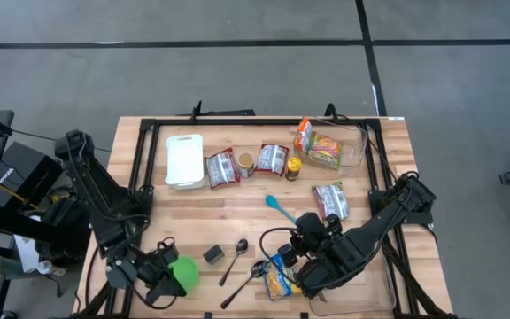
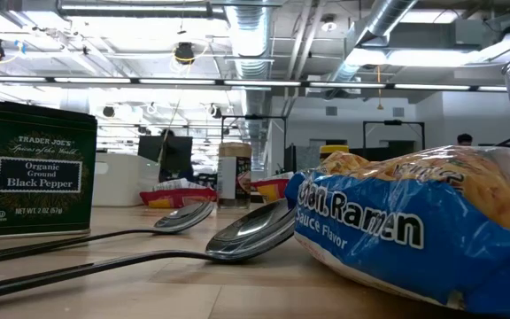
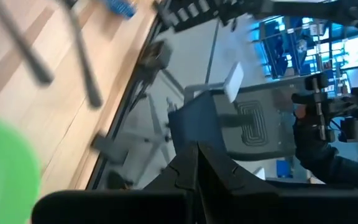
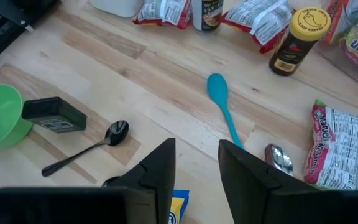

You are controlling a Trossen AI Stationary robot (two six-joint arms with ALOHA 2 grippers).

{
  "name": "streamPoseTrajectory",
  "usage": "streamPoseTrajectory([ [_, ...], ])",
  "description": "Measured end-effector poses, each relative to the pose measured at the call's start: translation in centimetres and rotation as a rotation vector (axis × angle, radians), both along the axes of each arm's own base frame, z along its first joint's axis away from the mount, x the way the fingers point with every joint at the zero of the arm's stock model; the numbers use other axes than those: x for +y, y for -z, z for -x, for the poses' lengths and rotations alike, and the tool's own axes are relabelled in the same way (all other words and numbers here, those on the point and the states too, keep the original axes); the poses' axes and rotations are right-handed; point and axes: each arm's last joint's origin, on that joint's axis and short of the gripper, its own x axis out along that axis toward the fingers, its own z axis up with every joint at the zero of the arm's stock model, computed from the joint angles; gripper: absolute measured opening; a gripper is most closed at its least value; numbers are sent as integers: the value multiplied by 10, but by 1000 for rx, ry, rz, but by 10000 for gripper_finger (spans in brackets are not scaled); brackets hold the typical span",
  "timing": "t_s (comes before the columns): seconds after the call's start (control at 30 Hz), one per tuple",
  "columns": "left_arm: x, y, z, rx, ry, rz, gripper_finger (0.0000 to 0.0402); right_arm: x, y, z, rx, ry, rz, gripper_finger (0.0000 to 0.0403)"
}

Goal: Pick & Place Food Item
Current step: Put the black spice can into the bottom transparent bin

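Observation:
A blue ramen packet [image 1: 279,278] lies flat on the wood near the table's front edge and fills the right of the low view [image 2: 414,230]. My right gripper [image 4: 197,167] hovers above the packet's far end, open and empty; the packet's yellow-blue corner [image 4: 178,205] peeks out below its fingers. My left gripper [image 3: 194,171] is shut with nothing between the fingers. It stands at the front left beside a green bowl [image 1: 184,273], and bare wood shows between them in the left wrist view.
A black pepper tin [image 1: 212,254] and two metal spoons [image 1: 237,257] lie between the grippers. A teal spoon [image 1: 280,208] and a red-white ramen packet [image 1: 330,199] are farther back. At the far side stand a white container [image 1: 184,159], packets, jars and a clear tub [image 1: 348,152].

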Motion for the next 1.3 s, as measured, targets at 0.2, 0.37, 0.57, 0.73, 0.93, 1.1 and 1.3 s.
streamPoseTrajectory([
  [0.2,-10,-20,-24,-94,10,-133,0,0,0,0,-16,3,17,116],
  [0.37,-13,-27,-43,-56,-7,-324,0,0,0,-1,-20,3,14,116],
  [0.57,-14,-24,-56,84,-9,-529,0,0,0,-1,-26,3,9,116],
  [0.73,-13,-9,-54,228,-2,-680,0,1,0,-2,-30,2,6,116],
  [0.93,-4,11,-48,401,-52,-803,0,1,0,-2,-30,2,6,116],
  [1.1,1,20,-52,471,-69,-857,0,1,0,-2,-30,2,6,116],
  [1.3,4,19,-60,468,-91,-810,4,1,0,-2,-30,1,7,116],
])
